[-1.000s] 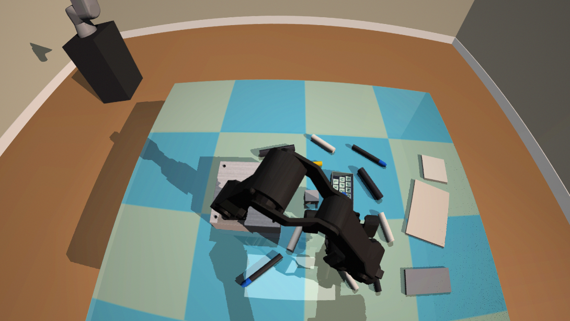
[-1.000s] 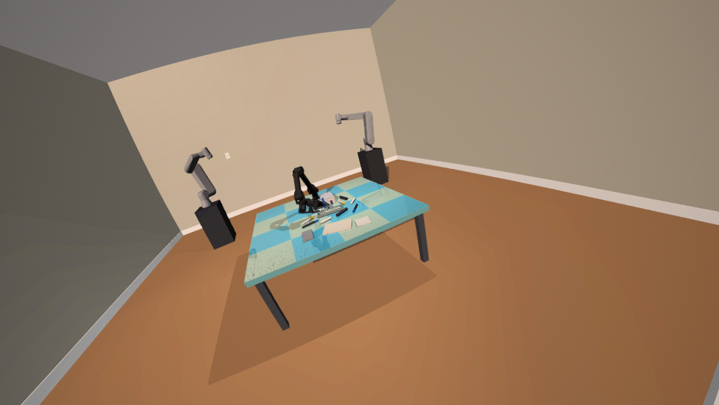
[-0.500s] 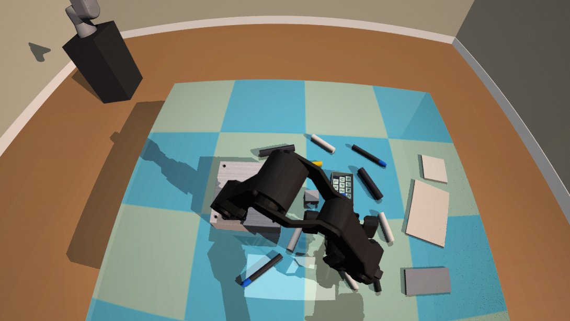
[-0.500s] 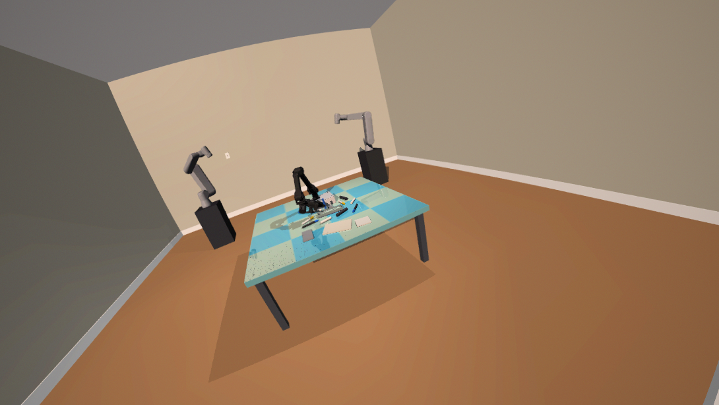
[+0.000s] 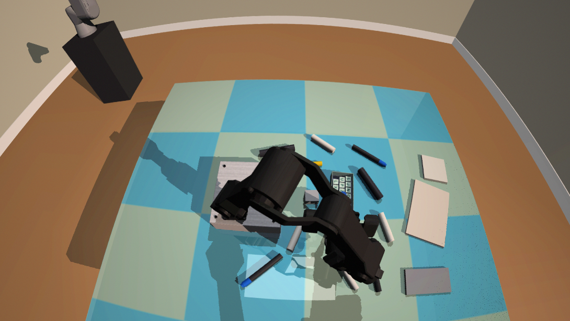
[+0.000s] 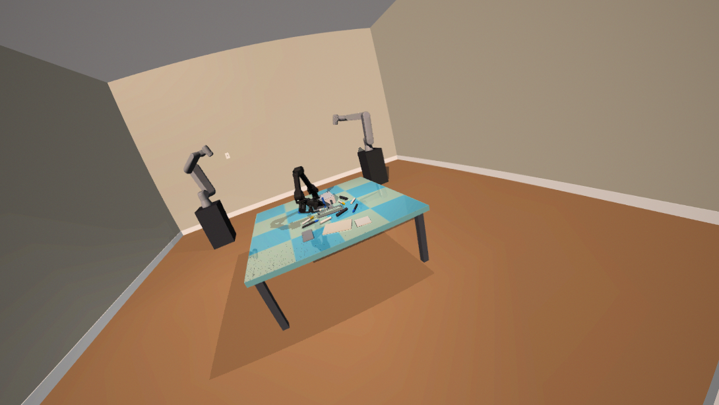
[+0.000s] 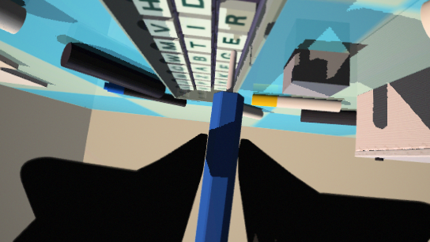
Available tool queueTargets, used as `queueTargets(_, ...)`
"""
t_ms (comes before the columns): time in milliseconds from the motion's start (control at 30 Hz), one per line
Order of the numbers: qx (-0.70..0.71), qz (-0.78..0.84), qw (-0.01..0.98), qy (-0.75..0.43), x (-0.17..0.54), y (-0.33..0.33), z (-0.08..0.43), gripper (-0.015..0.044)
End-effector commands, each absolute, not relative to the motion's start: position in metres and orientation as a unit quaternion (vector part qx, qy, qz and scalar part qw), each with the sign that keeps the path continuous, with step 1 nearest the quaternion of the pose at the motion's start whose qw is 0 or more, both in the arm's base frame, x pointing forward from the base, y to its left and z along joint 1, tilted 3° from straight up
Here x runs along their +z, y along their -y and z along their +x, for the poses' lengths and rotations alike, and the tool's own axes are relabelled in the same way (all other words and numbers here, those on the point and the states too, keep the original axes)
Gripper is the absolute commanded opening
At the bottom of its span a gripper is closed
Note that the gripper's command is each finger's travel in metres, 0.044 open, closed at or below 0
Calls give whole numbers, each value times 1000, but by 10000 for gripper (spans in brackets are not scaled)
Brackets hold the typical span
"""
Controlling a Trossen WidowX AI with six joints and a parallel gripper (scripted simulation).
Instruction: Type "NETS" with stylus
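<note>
My gripper [image 7: 223, 143] is shut on the blue stylus [image 7: 218, 198] [image 5: 343, 193], whose thin pale tip points away from the fingers in the wrist view. The keyboard [image 7: 140, 35] [image 5: 341, 173] [image 6: 329, 212] lies beyond the fingers, a dark tray with rows of white lettered keys. The tip ends over the row with R, E and G, in line with the G key [image 7: 226, 57] and close to the E key [image 7: 231, 40]. I cannot tell whether it touches a key. The far keys are small and hard to read. In the top view the arm hides the fingers and part of the keyboard.
A grey block [image 5: 310, 196] [image 7: 320, 67] stands beside the keyboard. A black cylinder [image 5: 369, 183] [image 7: 112, 69] lies on its other side. A yellow-ended white marker [image 7: 300, 102], black pens with blue ends [image 5: 366, 154] [image 5: 263, 268] and pale boards [image 5: 426, 213] lie around.
</note>
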State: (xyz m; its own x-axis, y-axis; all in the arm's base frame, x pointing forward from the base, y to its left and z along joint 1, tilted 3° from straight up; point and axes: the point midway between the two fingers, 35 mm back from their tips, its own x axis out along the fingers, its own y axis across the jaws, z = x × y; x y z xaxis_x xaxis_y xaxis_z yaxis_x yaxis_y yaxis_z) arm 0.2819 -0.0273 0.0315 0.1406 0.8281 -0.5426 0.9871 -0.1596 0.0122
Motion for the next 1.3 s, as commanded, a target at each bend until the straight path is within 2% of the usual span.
queueTargets(0,-211,731,191,-621,51,27,282,81)
queueTargets(400,-210,730,191,-621,57,26,281,84)
queueTargets(500,-210,730,191,-621,57,26,281,64)
queueTargets(600,-210,731,191,-621,58,24,286,0)
queueTargets(767,-208,732,191,-620,63,18,303,0)
queueTargets(1267,-209,732,192,-620,43,20,303,0)
